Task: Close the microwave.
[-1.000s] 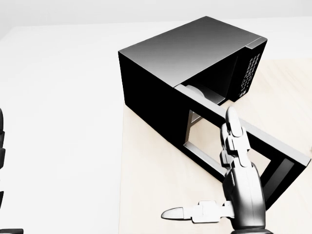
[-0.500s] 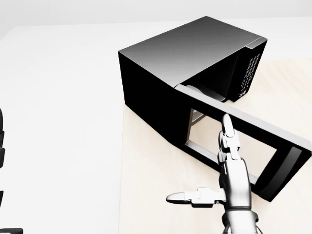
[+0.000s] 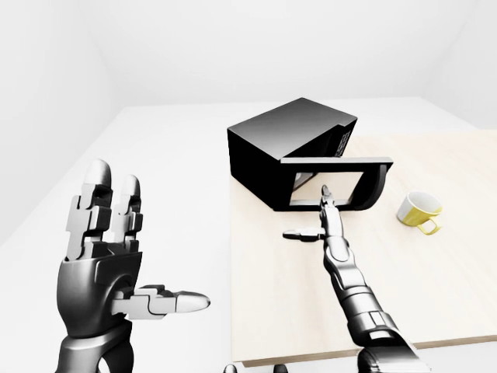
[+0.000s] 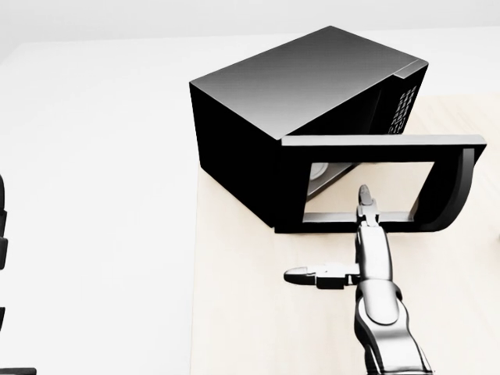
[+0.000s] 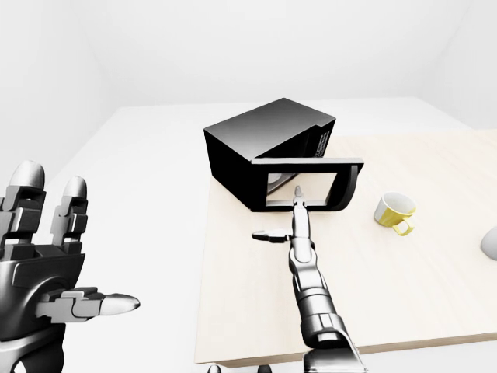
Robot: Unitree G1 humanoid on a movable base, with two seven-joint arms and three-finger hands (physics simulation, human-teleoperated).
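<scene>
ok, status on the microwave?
Both hands open; right hand fingertips at the door. Door partly open. Left hand idle. Mug off to the side, not blocking.

Pale wooden table bearing black microwave and yellow cup.

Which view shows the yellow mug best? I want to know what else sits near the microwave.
The left-eye view: the yellow mug lies whole on the table, to the right of the microwave. The right-eye view shows it nearly as well. The head view shows only a sliver of the mug, at its right edge.
</scene>
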